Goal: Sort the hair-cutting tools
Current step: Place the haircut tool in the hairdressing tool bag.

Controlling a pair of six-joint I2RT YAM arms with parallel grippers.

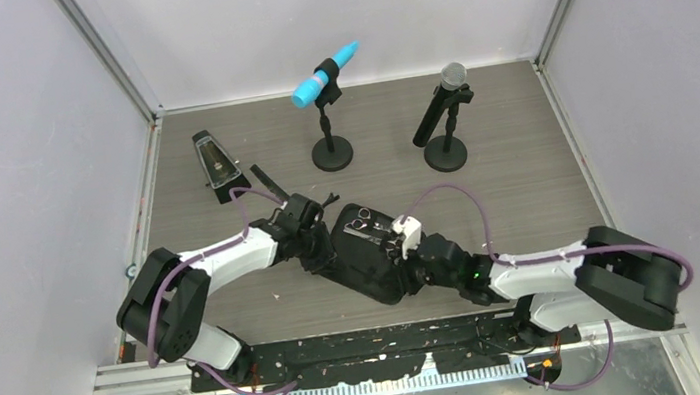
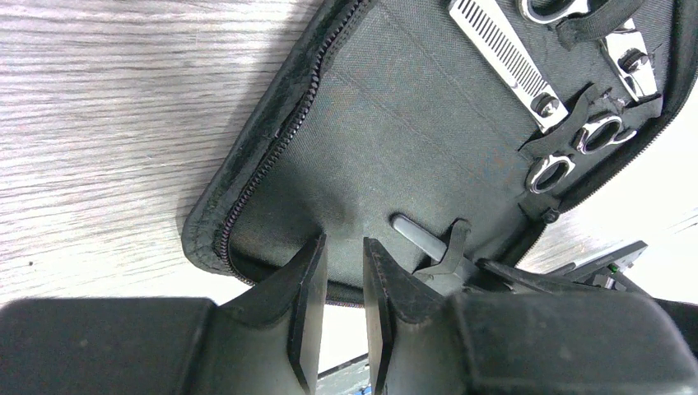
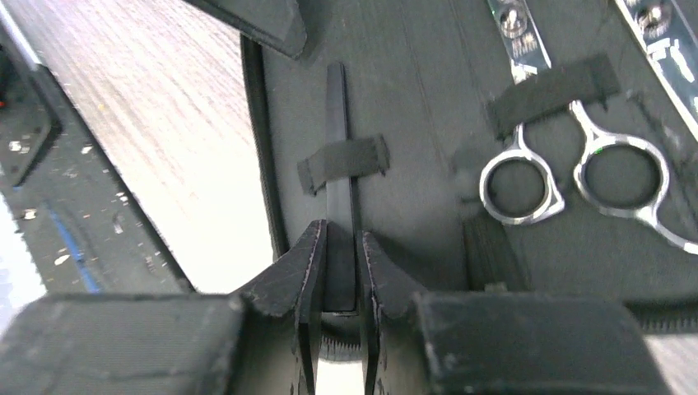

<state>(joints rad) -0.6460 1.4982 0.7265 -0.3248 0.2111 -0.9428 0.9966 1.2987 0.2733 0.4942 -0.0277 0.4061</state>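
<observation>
The black zip case (image 1: 371, 277) lies open on the table between both arms. One pair of silver scissors (image 3: 568, 173) sits under an elastic strap inside it, and a second pair (image 3: 658, 37) lies beside it. They also show in the left wrist view (image 2: 576, 150). My right gripper (image 3: 342, 232) is shut on the near end of a thin black hair clip (image 3: 337, 107) that is tucked under a small strap. My left gripper (image 2: 344, 240) has its jaws a narrow gap apart over the case lining (image 2: 395, 140), just past the zip rim, with nothing between them.
A black metronome (image 1: 213, 159) stands at the back left, with a thin black strip (image 1: 263, 180) on the table next to it. A blue microphone (image 1: 324, 75) and a black microphone (image 1: 446, 110) stand on stands at the back. Walls close in both sides.
</observation>
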